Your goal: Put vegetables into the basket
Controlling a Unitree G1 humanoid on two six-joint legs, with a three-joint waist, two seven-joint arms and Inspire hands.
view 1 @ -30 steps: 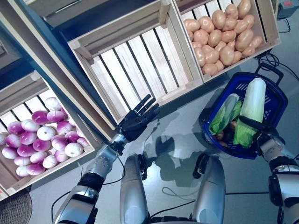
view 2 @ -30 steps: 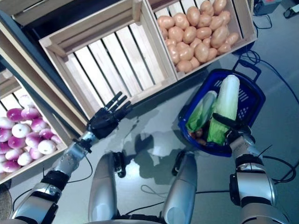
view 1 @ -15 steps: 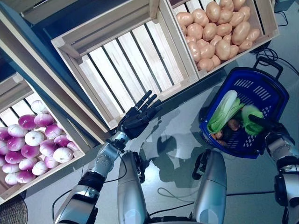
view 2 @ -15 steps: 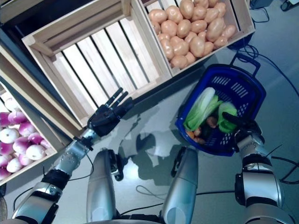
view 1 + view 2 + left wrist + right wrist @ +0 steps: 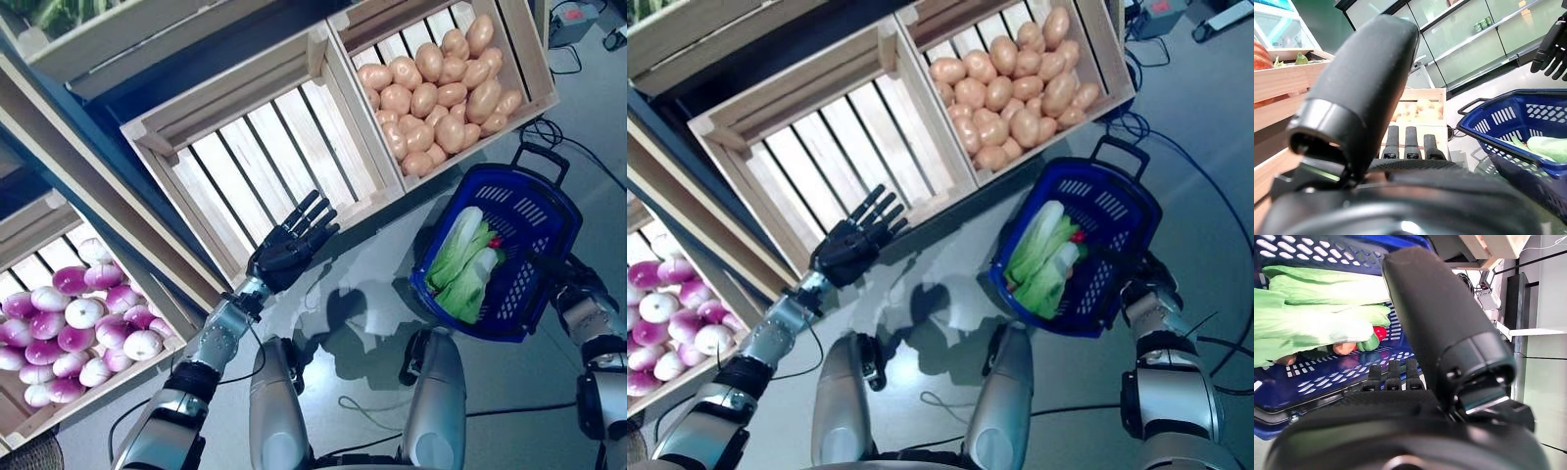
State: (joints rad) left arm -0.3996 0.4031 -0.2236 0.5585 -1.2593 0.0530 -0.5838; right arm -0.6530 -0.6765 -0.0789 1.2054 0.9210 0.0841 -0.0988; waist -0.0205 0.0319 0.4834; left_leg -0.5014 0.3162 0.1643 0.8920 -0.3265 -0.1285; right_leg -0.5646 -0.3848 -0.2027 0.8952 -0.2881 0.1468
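The blue basket [image 5: 545, 199] stands on the floor at the right, below the potato crate. Two pale green cabbages [image 5: 460, 262] lie side by side in it, with a small red vegetable [image 5: 1380, 333] and some brown ones under them. My right hand [image 5: 1152, 276] sits at the basket's near right rim, fingers [image 5: 1393, 374] straight and holding nothing. My left hand [image 5: 290, 245] hovers open at the front edge of the empty wooden crate [image 5: 265, 147], well left of the basket.
A crate of potatoes [image 5: 436, 88] stands behind the basket. A crate of purple and white turnips [image 5: 78, 323] is at the lower left. The basket's black handle [image 5: 541, 157] points toward the potato crate. Grey floor lies between my left hand and the basket.
The long cabbage that my right hand held upright over the basket now lies inside it, and the hand has let go and drawn back to the rim. The camera has shifted.
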